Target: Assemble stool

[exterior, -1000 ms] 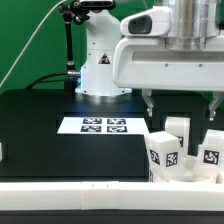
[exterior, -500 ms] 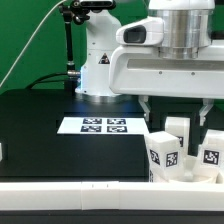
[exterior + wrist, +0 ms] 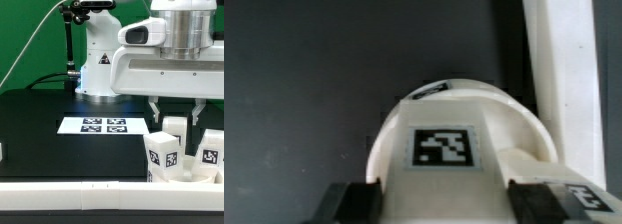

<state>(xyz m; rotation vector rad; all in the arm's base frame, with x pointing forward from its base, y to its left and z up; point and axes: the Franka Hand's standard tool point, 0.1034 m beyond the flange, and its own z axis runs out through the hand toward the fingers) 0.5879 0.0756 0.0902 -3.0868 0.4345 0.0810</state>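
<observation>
Gripper: mine (image 3: 176, 113), pinched on the stool leg (image 3: 462, 140) from both sides
Leg: stands near the table's (image 3: 40, 120) front edge, by the white border rail (image 3: 70, 190), beside two more legs (image 3: 163, 155)
Grip check: I'd judge pads should sit square on the flat sides
Turn: in place, slowly, clear of the neighbours

Marker board (image 3: 103, 125) flat on black table (image 3: 40, 125); white border rail (image 3: 70, 196) along front; green backdrop (image 3: 30, 40).
</observation>
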